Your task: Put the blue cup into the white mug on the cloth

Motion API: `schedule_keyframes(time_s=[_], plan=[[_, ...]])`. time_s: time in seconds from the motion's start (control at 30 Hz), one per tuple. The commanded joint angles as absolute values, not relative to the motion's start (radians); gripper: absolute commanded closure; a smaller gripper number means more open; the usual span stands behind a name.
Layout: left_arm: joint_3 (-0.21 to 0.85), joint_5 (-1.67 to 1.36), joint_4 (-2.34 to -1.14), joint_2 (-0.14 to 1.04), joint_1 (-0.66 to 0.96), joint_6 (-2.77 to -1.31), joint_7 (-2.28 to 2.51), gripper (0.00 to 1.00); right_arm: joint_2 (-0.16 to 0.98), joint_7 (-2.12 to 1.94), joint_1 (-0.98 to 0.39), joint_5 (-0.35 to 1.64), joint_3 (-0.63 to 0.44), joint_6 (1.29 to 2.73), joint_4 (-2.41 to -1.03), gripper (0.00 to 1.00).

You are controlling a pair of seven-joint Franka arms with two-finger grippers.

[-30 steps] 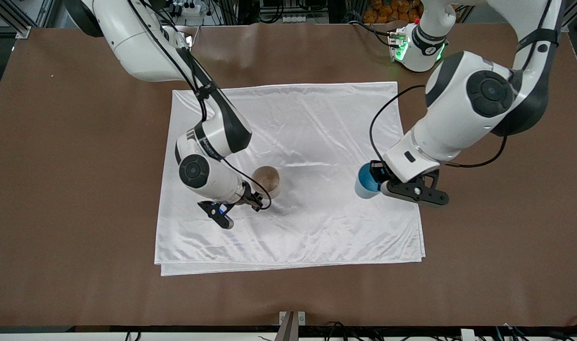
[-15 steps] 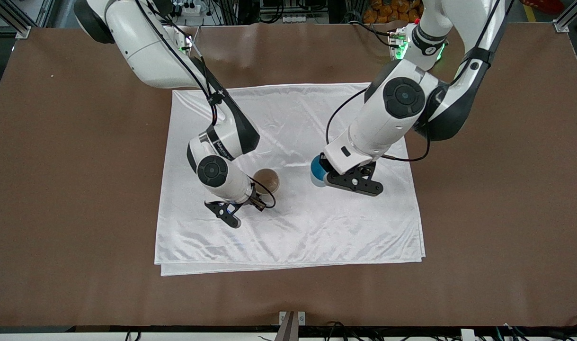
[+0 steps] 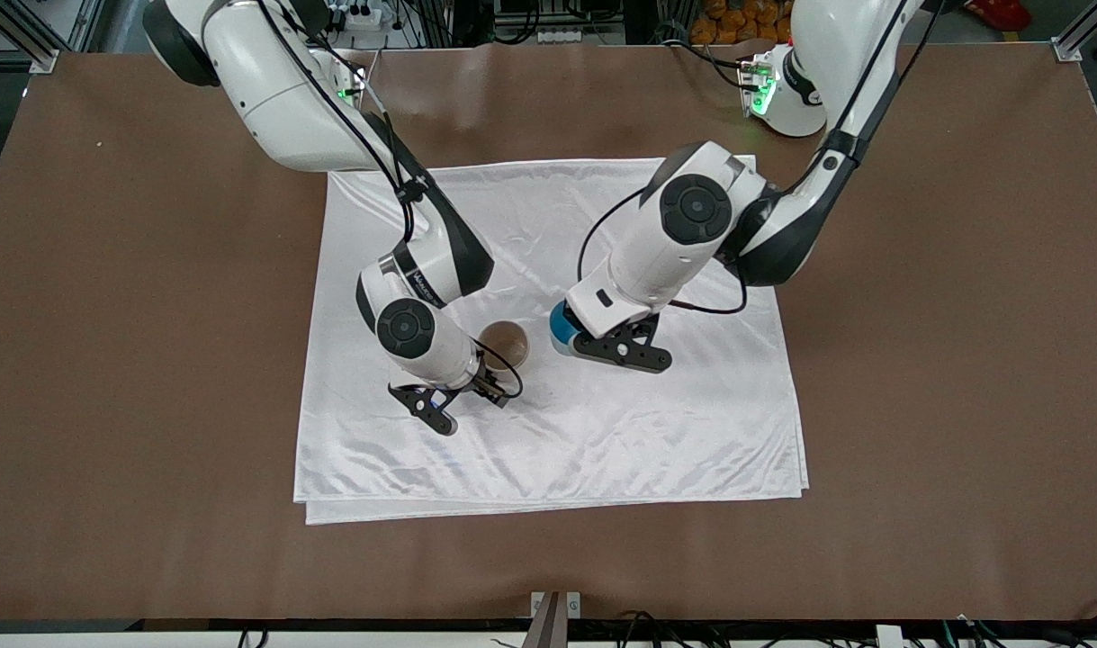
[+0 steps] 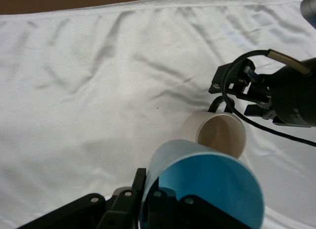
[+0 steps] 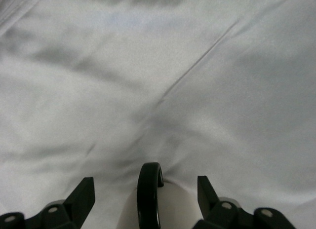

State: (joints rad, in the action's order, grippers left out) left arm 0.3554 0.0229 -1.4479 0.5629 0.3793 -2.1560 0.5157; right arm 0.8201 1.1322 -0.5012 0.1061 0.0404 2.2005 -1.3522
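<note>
The white mug (image 3: 505, 342) stands upright on the white cloth (image 3: 602, 432), its black handle (image 5: 149, 194) turned toward my right gripper (image 3: 494, 387). In the right wrist view the right gripper (image 5: 146, 189) is open, one finger on each side of the handle, touching nothing. My left gripper (image 3: 570, 342) is shut on the blue cup (image 3: 561, 326), pinching its wall, and holds it in the air over the cloth just beside the mug. The left wrist view shows the cup (image 4: 207, 189) close up, its mouth open, with the mug (image 4: 217, 135) past it.
The cloth (image 4: 98, 91) is wrinkled and folded double on the brown table (image 3: 962, 360). The right arm's hand and cable (image 4: 276, 91) sit right at the mug's handle side.
My left arm has carried the blue cup from the cloth's edge at the left arm's end to beside the mug. My right gripper has shifted slightly and stays at the mug's handle.
</note>
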Motion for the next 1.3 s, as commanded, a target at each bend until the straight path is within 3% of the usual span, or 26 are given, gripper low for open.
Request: schedule_keyframes(time_s=[0.0,0.77,1.1,1.27], plan=[[0.338,0.051,-1.439,0.574,0.426,-2.186,0.586,1.0,0.811,1.141,-0.479,0.042,0.037,2.18,-1.336,0.0],[0.137,0.048,-1.351,0.727,0.689,-2.379,0.75,1.0,0.746,0.474,-0.186,0.009,0.046,1.934,-1.35,0.0],[0.137,0.048,-1.353,0.769,0.689,-2.468,0.755,1.0,0.677,0.42,-0.161,0.009,0.043,1.97,-1.471,0.0],[0.137,0.051,-1.359,0.769,0.69,-2.468,0.755,1.0,0.571,0.388,-0.149,0.009,0.044,2.046,-1.613,0.0]])
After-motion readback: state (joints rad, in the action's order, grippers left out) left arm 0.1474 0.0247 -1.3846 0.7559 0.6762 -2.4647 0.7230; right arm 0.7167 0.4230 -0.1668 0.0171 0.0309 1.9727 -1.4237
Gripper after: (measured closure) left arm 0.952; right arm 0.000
